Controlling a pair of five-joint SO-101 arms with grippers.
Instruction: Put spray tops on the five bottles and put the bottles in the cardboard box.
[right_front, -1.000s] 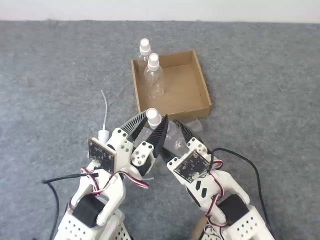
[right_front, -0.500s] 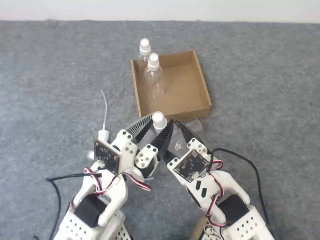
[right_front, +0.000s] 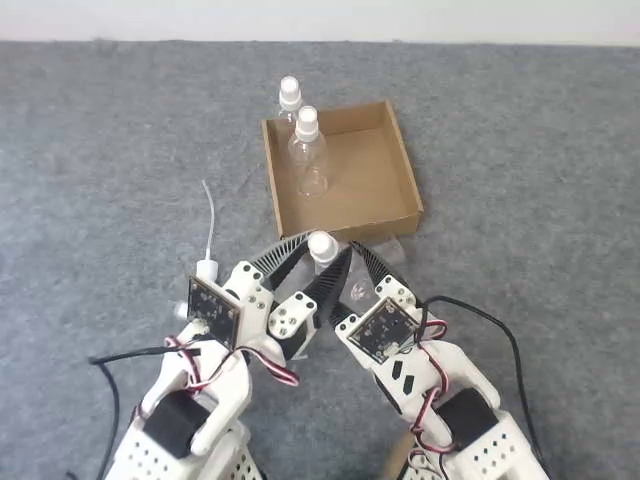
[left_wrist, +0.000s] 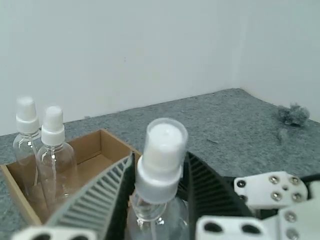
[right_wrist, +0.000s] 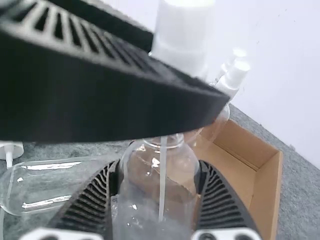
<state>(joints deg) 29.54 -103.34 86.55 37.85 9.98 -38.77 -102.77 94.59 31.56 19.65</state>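
While right end effector (right_wrist: 157, 200) clamps bottle (right_wrist: 152, 172) body and left end effector (left_wrist: 157, 192) is part open around spray top (left_wrist: 161, 150) — high-view centre, just below cardboard box (right_front: 395, 215) — best bet: hold bottle upright, turn top square to neck, light even pressure, no crushing thin walls.

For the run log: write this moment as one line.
left end effector: part open around spray top | right end effector: shut on bottle | cardboard box: two capped bottles inside | table: loose spray top, uncapped bottle lying

Left tool (right_front: 320, 254) shifted spray top (right_front: 322, 245) rightward and back, over bottle (right_wrist: 145, 190) in right tool (right_wrist: 159, 170).
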